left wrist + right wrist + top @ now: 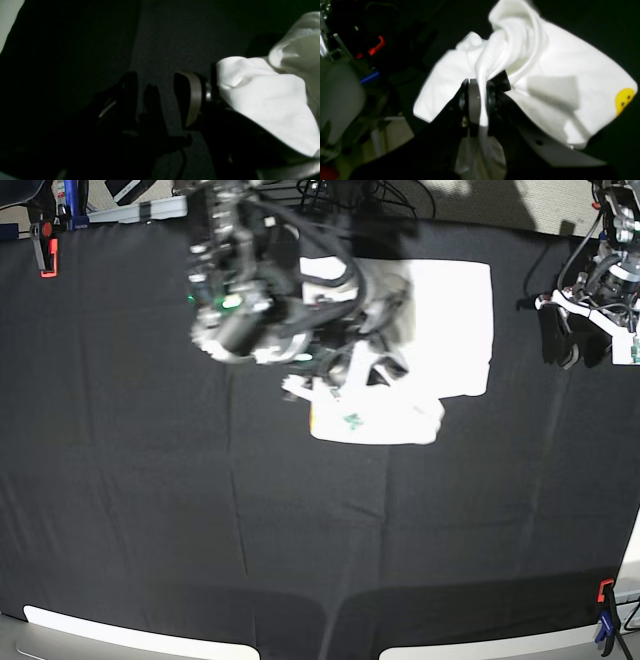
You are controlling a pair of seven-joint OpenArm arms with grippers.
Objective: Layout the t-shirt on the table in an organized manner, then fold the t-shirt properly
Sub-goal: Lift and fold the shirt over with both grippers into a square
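The right gripper [480,100] pinches a fold of the white short-sleeved cloth t-shirt [440,330] lying far-centre on the black cloth table [150,510], the left gripper [160,97] spread empty; I'd carry that fold over slowly, edges aligned.

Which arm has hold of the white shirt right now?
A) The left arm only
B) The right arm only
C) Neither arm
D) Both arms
B: in the right wrist view the right gripper has its jaws shut on a bunched fold of the t-shirt, while the left gripper sits open beside the cloth with nothing between its jaws.
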